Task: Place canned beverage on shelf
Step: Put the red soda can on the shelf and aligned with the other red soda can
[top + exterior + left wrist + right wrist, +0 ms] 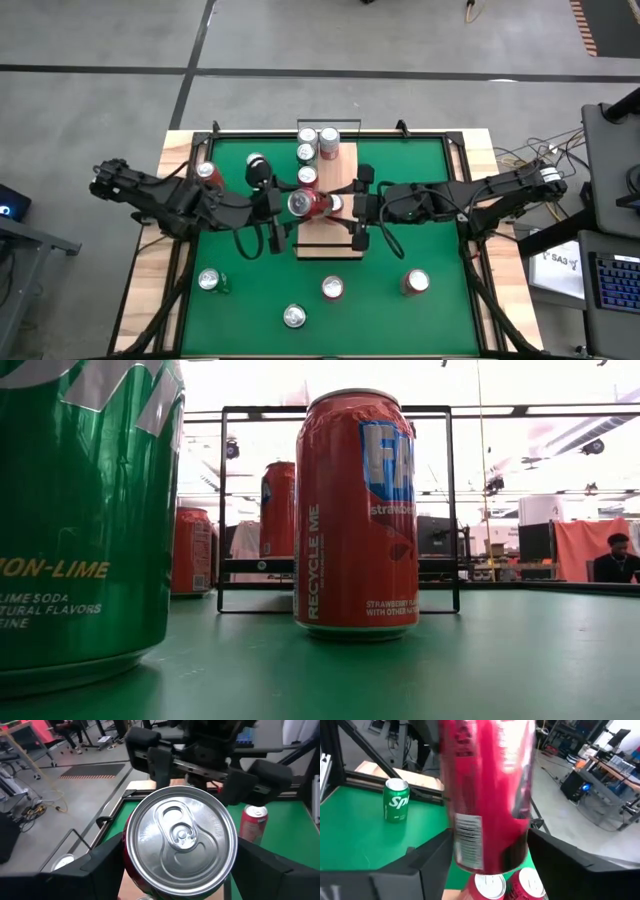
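A red beverage can (308,203) hangs in the air over the middle of the shelf (335,245), a pale wooden board on the green mat. My left gripper (285,208) comes from the table's left and is shut on the can. My right gripper (352,207) faces it from the right and is open. Its two fingers (555,857) stand apart on either side of the can's body (490,795). Several other cans (318,145) stand upright on the shelf's far end. My left gripper pinches the can between its two fingers, one on each side wall (129,870) just below the silver top (181,837). The fingers come nearly level from the table's left. The can is lifted clear of the shelf, tilted well over, its top tipped toward my left arm.
Loose cans stand on the mat: a green one (213,282) near left, three along the near side (293,316) (332,288) (414,282), and two at far left (207,172) (256,162). Black rails (222,510) stand at the shelf's ends.
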You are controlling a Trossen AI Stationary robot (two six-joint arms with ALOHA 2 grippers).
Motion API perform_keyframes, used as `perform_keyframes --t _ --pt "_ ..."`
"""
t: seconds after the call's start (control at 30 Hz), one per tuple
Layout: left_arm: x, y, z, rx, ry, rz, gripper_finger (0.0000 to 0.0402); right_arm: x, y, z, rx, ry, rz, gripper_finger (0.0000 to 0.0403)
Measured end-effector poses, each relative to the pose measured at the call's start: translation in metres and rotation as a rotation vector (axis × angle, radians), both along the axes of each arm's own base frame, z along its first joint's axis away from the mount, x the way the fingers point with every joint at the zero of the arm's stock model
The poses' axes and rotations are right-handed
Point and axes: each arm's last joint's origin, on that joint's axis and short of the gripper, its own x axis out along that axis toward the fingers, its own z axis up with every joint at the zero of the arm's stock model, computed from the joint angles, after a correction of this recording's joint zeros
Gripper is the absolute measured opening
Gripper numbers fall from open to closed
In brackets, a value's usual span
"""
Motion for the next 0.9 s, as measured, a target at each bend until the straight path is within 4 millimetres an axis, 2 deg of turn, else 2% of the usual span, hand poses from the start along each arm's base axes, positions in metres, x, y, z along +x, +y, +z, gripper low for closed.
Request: perform_keyframes --t 0.27,0.43,0.53,0.67,0.77,0.9 --pt "0.0054 0.0033 0.0004 -0.008 -0.025 0.02 0.0281 0.0001 -0.0003 0.0001 0.016 -0.002 0.004 0.0251" --pt "0.0064 0.0045 0.0026 -0.004 -0.048 0.035 0.0281 0.0003 -0.0028 0.004 -0.043 -0.038 -0.092 0.0249" --pt "0.0063 0.005 0.0025 0.007 -0.045 0.044 0.0281 0.0004 -0.0036 0.0044 -0.12 -0.027 -0.091 0.0231" --pt "0.0058 0.0059 0.0029 0.014 -0.047 0.06 0.0281 0.0003 -0.0037 0.0087 -0.05 -0.055 -0.11 0.0215" --pt "0.006 0.0069 0.0019 0.018 -0.037 0.062 0.0281 -0.0002 -0.0041 0.0096 -0.024 -0.053 -0.126 0.0233" --pt "0.0067 0.0083 0.0014 0.021 -0.033 0.061 0.0281 0.0002 -0.0044 0.0098 0.004 -0.064 -0.14 0.0281"
